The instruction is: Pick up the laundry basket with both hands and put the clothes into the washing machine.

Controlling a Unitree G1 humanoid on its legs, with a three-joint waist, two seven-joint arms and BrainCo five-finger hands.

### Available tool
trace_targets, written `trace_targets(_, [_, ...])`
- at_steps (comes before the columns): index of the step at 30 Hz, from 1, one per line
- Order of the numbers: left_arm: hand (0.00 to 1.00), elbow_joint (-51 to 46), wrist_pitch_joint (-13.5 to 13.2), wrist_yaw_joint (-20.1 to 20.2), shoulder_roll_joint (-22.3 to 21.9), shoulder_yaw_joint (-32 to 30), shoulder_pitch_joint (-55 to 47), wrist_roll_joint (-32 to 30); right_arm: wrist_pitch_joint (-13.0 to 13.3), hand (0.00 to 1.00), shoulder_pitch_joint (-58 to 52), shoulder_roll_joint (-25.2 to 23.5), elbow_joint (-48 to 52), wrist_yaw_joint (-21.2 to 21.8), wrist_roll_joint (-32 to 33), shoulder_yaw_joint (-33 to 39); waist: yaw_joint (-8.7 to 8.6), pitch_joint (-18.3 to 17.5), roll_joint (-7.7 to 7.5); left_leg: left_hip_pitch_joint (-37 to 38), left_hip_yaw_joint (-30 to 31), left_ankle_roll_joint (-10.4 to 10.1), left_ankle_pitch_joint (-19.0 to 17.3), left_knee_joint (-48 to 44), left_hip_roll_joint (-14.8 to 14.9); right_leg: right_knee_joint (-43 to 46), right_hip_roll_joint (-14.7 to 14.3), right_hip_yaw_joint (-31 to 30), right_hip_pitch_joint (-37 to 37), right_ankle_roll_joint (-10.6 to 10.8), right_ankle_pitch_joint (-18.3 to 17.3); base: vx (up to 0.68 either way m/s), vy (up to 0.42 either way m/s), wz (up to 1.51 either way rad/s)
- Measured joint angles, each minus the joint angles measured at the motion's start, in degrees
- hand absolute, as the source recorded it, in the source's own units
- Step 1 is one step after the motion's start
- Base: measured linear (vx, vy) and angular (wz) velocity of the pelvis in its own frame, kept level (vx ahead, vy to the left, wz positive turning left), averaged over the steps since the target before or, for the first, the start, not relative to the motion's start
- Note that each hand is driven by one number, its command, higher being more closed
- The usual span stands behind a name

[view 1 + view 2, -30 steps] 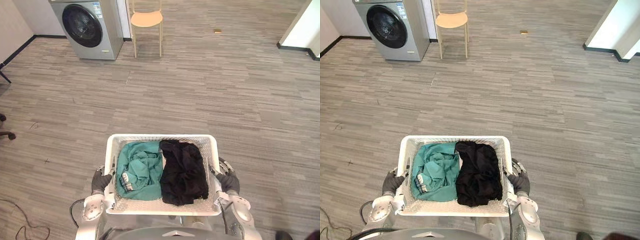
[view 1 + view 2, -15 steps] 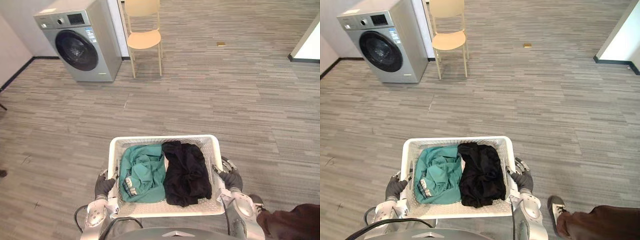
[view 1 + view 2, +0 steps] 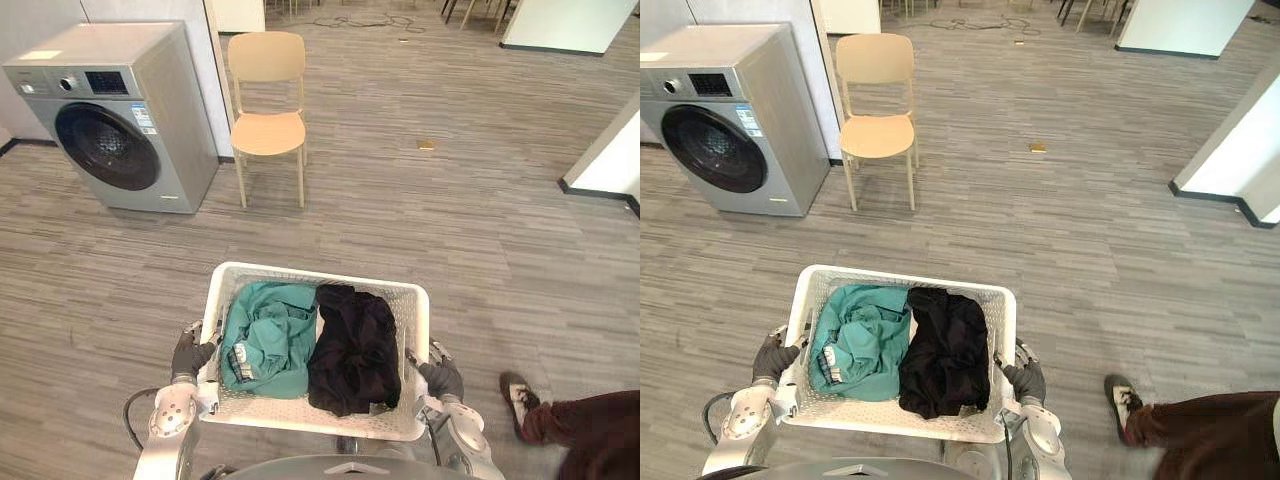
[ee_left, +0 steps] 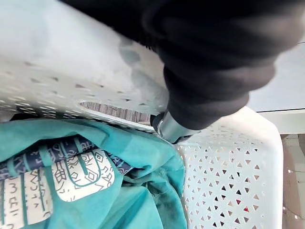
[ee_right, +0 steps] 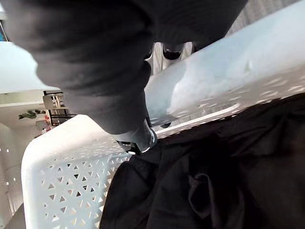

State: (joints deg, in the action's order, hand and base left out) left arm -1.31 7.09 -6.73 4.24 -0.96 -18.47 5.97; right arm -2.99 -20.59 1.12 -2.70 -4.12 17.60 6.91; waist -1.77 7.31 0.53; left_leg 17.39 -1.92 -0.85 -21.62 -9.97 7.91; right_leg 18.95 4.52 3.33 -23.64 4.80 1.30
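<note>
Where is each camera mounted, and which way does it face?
Left eye view: on the head, looking down and ahead at the white perforated plastic laundry basket, gripped at its sides by the left hand and right hand; grey front-loading washing machine and pale wooden chair beyond.
Right eye view: beside it, same aim; a person's shoe at right.
Left wrist view: on that wrist, past its dark cover onto the basket's handle slot and teal garment.
Right wrist view: likewise, onto the black garment.
Both wrist views share the basket.
</note>
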Motion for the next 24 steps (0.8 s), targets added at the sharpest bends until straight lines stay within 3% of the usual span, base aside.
trace_targets(1, [1.0, 0.3, 0.0, -0.1, -0.9, 0.1, 0.1, 0.0, 0.0, 1.0, 0.0, 0.1, 0.0, 0.0, 0.1, 0.2, -0.01, -0.2, 1.17, -0.2, 1.0, -0.1, 0.1, -1.7, 1.3, 3.0, -1.3, -0.4, -0.6, 0.0, 0.3, 0.76, -0.371, 0.64])
trace_targets(2, [1.0, 0.5, 0.0, -0.2, -2.9, 0.6, 0.6, -0.7, 0.0, 1.0, 0.6, 1.2, 0.4, -0.2, 0.2, 0.7, -0.14, 0.4, 2.92, -2.3, 3.2, -0.3, 1.6, -8.6, 3.2, 7.7, -2.8, 0.5, -0.7, -2.4, -1.7, 0.74, -0.385, 0.39])
trace_targets(3, [1.0, 0.5, 0.0, -0.4, -3.8, 0.9, 0.7, -0.8, -0.1, 1.0, 0.5, 1.9, 1.0, -0.3, 0.3, 0.9, -0.15, 0.8, 3.69, -4.0, 4.1, -0.6, 3.0, -14.0, 4.1, 10.1, -2.8, 1.6, -0.3, -3.6, -3.7, 0.84, -0.456, 0.41])
trace_targets(4, [1.0, 0.5, 0.0, -0.6, -4.6, 0.9, 0.7, -1.1, -0.1, 1.0, -0.3, 2.3, 3.3, -0.3, 0.5, 1.0, -0.11, 1.2, 4.2, -8.8, 5.1, -1.2, 8.7, -26.5, 5.1, 14.4, -2.8, 3.1, 0.9, -5.4, -7.8, 0.82, -0.42, 0.38])
trace_targets(5, [1.0, 0.4, 0.0, -0.5, -4.8, 0.7, 0.6, -1.2, 0.0, 1.0, -1.5, 2.3, 6.1, -0.3, 0.7, 0.9, 0.09, 1.4, 4.47, -14.7, 5.5, -1.3, 18.6, -39.9, 7.3, 16.2, -2.8, 4.4, 3.4, -7.4, -11.1, 0.66, -0.301, 0.4])
trace_targets(6, [1.0, 0.2, 0.0, -0.4, -5.1, 0.7, 0.6, -1.1, 0.1, 1.0, -2.1, 2.3, 7.3, -0.5, 0.7, 0.9, 0.28, 1.5, 4.78, -17.6, 5.2, -1.4, 20.8, -46.9, 8.5, 16.2, -3.3, 5.2, 5.2, -8.1, -12.5, 0.62, -0.26, 0.28])
trace_targets(7, [1.0, -0.5, 0.0, -0.4, -5.4, 0.7, 0.4, -0.9, 0.1, 1.0, -2.7, 2.3, 9.0, -1.4, 1.2, 0.8, 0.96, 2.6, 5.12, -21.9, 4.5, 0.1, 20.5, -58.8, 10.8, 15.2, -4.9, 5.5, 10.2, -9.0, -14.4, 0.53, -0.231, 0.05])
trace_targets(8, [1.0, -0.9, -0.1, -0.4, -5.3, 0.8, -0.4, -0.2, 0.4, 1.0, -3.2, 2.2, 10.1, -2.0, 1.3, 0.4, 1.81, 3.5, 4.33, -25.3, 3.7, 2.0, 18.6, -65.6, 11.6, 13.8, -5.5, 5.6, 14.7, -9.2, -16.6, 0.5, -0.225, -0.03])
trace_targets(9, [1.0, -1.1, -0.1, -0.4, -5.2, 0.9, -0.8, 0.2, 0.4, 1.0, -3.4, 2.2, 10.5, -2.3, 1.4, 0.3, 2.09, 3.6, 3.6, -27.1, 3.3, 2.7, 17.7, -67.3, 11.6, 13.5, -5.5, 5.5, 16.3, -9.3, -17.6, 0.44, -0.199, -0.04])
trace_targets(11, [1.0, -1.6, -0.1, -0.4, -5.3, 1.3, -1.9, 0.7, 0.6, 1.0, -3.3, 2.4, 10.8, -2.7, 2.4, 0.4, 2.62, 3.5, 3.45, -33.3, -0.9, 3.0, 12.5, -62.2, 11.3, 12.1, -5.3, 5.2, 20.9, -8.4, -22.5, 0.4, -0.151, 0.07])
trace_targets(12, [1.0, -1.6, -0.1, -0.4, -5.3, 1.4, -1.9, 0.7, 0.5, 1.0, -3.4, 2.5, 10.6, -2.7, 2.5, 0.4, 2.59, 3.5, 3.42, -34.4, -2.6, 2.8, 11.2, -58.2, 11.0, 11.7, -5.1, 5.3, 21.8, -8.2, -23.1, 0.41, -0.093, 0.16])
trace_targets(14, [1.0, -1.5, -0.1, -0.4, -5.3, 2.1, -2.0, 1.2, 0.3, 1.0, -3.2, 3.5, 9.9, -2.7, 3.0, 0.6, 2.67, 3.5, 3.47, -36.5, -8.3, 1.2, 8.0, -37.8, 7.6, 9.1, -3.9, 5.5, 24.5, -7.6, -24.1, 0.51, 0.0, 0.18])
trace_targets(15, [1.0, -1.4, -0.1, -0.3, -5.6, 2.2, -2.0, 1.3, 0.3, 1.0, -2.3, 4.4, 8.2, -2.4, 3.0, 0.9, 2.84, 3.4, 3.44, -36.8, -9.6, -0.4, 9.4, -24.1, 3.9, 6.9, -2.9, 5.7, 26.3, -7.5, -24.2, 0.51, 0.073, 0.07])
trace_targets(16, [1.0, -1.4, -0.1, -0.3, -6.0, 2.3, -2.0, 1.3, 0.3, 1.0, -1.5, 4.7, 7.0, -2.4, 2.9, 1.3, 2.95, 3.3, 3.61, -37.1, -9.7, -1.4, 11.4, -17.4, 2.4, 5.4, -2.7, 5.6, 27.5, -7.3, -24.2, 0.54, 0.121, -0.23])
trace_targets(17, [1.0, -1.4, 0.0, -0.2, -6.8, 2.3, -2.0, 1.2, 0.3, 1.0, 0.6, 5.1, 4.1, -2.3, 2.7, 2.1, 4.29, 2.6, 4.64, -38.8, -9.6, -3.4, 15.8, -6.9, 1.3, 1.1, -3.3, 4.5, 30.4, -5.8, -24.0, 0.57, 0.169, -0.39])
trace_targets(18, [1.0, -1.5, 0.0, -0.4, -6.8, 2.3, -2.0, 1.2, 0.3, 1.0, 1.5, 5.1, 3.1, -2.3, 2.2, 2.4, 4.79, 2.4, 4.9, -39.8, -9.8, -4.2, 17.1, -5.6, 1.1, -0.7, -3.3, 3.8, 32.1, -4.4, -24.1, 0.58, 0.19, -0.51])
trace_targets(19, [1.0, -1.4, 0.2, -0.5, -6.8, 2.2, -2.1, 1.2, 0.3, 1.0, 1.7, 5.1, 1.9, -2.3, 2.2, 2.4, 4.99, 1.9, 4.64, -40.3, -10.5, -3.8, 18.4, -5.2, 0.4, -2.8, -2.6, 3.3, 34.8, -2.7, -24.2, 0.64, 0.223, -0.54])
trace_targets(20, [1.0, -1.2, 0.4, -0.6, -6.8, 2.0, -2.3, 1.1, 0.2, 1.0, 1.5, 4.6, 1.0, -2.2, 2.2, 2.5, 5.55, 0.4, 3.67, -40.1, -10.8, -1.6, 23.6, -6.0, -1.4, -0.6, -0.9, 0.6, 35.7, -0.6, -25.0, 0.71, 0.263, -0.48])
trace_targets(21, [1.0, -0.3, 0.4, -0.6, -6.4, 1.6, -2.3, 1.1, 0.4, 1.0, 1.7, 3.5, 0.6, -2.1, 2.2, 2.6, 5.22, -2.1, 1.64, -39.6, -11.5, 1.0, 28.4, -6.7, -4.7, 8.5, 2.4, -2.4, 32.5, 0.8, -25.8, 0.74, 0.285, -0.21])
trace_targets(22, [1.0, 0.1, 0.4, -0.5, -6.0, 1.6, -2.1, 1.1, 0.4, 1.0, 1.6, 2.7, 0.0, -2.1, 2.1, 2.8, 4.41, -2.7, -0.06, -39.1, -12.3, 1.9, 27.0, -8.3, -6.4, 15.0, 4.4, -4.2, 30.2, 2.1, -25.0, 0.78, 0.273, 0.13])
trace_targets(23, [1.0, 0.2, 0.4, -0.3, -5.1, 1.7, -0.8, 0.9, 0.4, 1.0, 1.7, 2.3, -1.6, -2.0, 1.2, 3.2, 3.84, -2.1, -1.63, -37.6, -12.9, 3.1, 22.0, -12.1, -8.3, 27.4, 6.3, -6.9, 25.5, 7.2, -17.9, 0.94, 0.263, 0.26])
trace_targets(24, [1.0, 0.2, 0.5, -0.2, -4.4, 1.6, -0.6, 0.5, 0.1, 1.0, 2.1, 1.3, -3.2, -1.7, 0.0, 3.4, 3.84, -1.6, -2.58, -34.6, -12.8, 3.3, 17.7, -14.0, -9.1, 37.2, 6.3, -8.3, 22.2, 8.1, -4.7, 0.91, 0.22, 0.16])
